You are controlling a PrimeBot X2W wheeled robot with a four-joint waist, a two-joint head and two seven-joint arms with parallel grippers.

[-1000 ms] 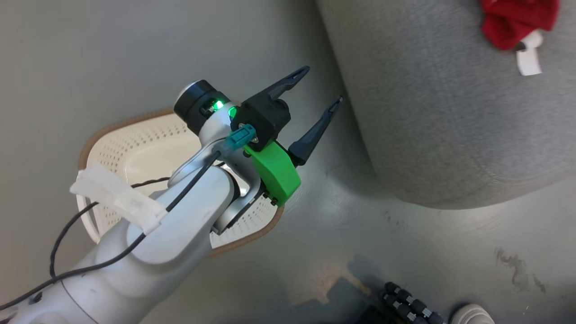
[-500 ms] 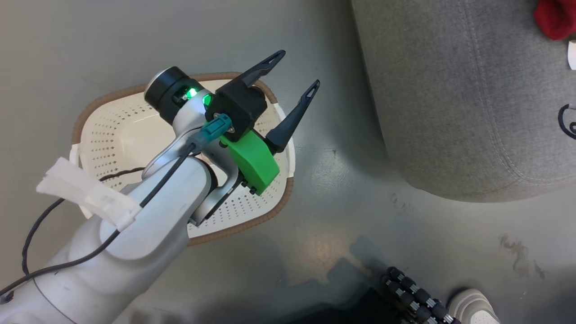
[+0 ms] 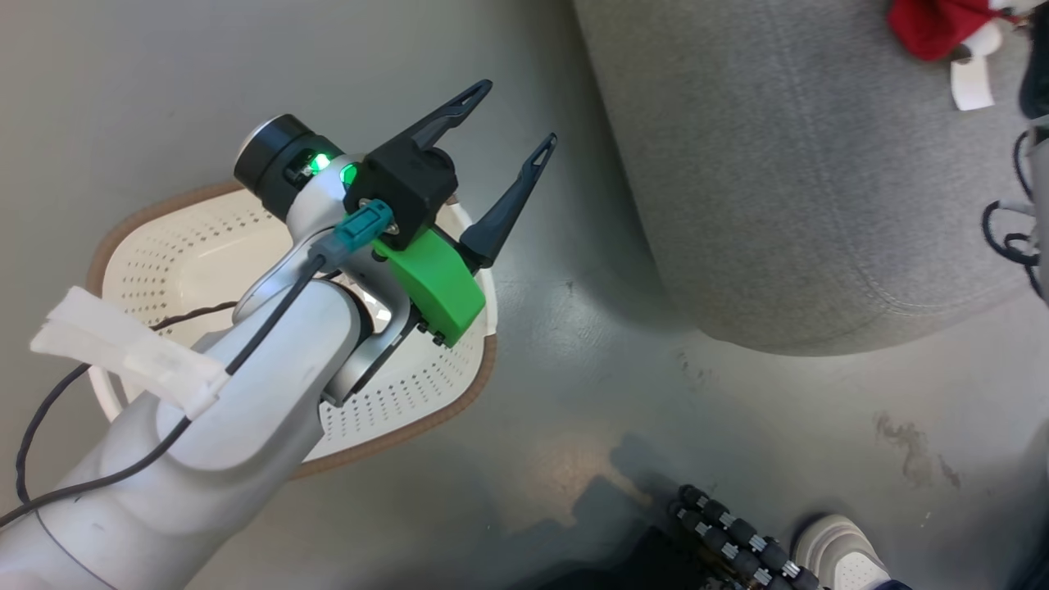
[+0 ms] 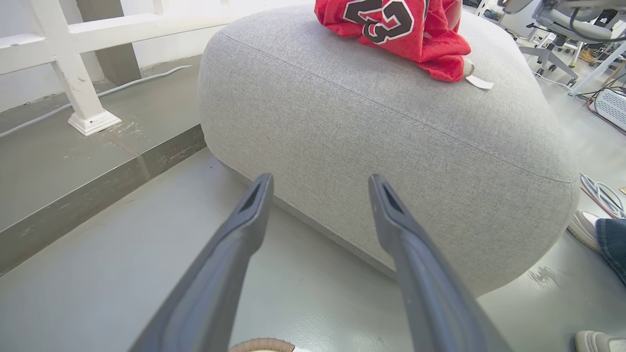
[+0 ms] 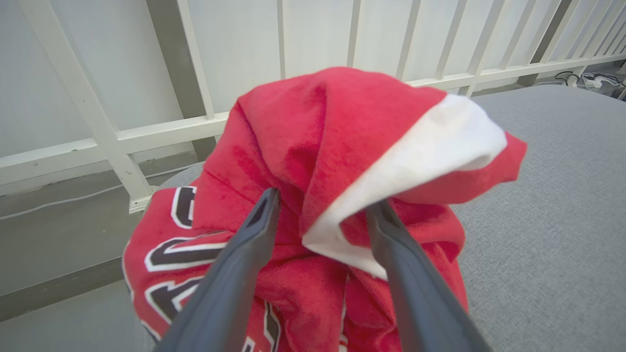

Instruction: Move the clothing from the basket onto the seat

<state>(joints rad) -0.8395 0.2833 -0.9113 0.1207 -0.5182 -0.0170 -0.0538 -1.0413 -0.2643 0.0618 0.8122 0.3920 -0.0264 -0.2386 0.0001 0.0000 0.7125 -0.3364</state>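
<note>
Head view: left jaws gape past the basket's (image 3: 164, 262) upper-right rim. Right jaws stand apart around clothing (image 5: 318, 127) on the seat (image 5: 538, 220).

It looks like a lab or office space: a bare grey floor (image 4: 98, 293), a white railing (image 5: 161, 132), an office chair (image 4: 557, 19) and loose cables (image 4: 602, 194).

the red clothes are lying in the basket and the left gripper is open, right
Not quite. The red clothing lies on the grey seat, not in the basket; the left wrist view shows it bunched up on the cushion. The rest holds: the left gripper is open.
</note>
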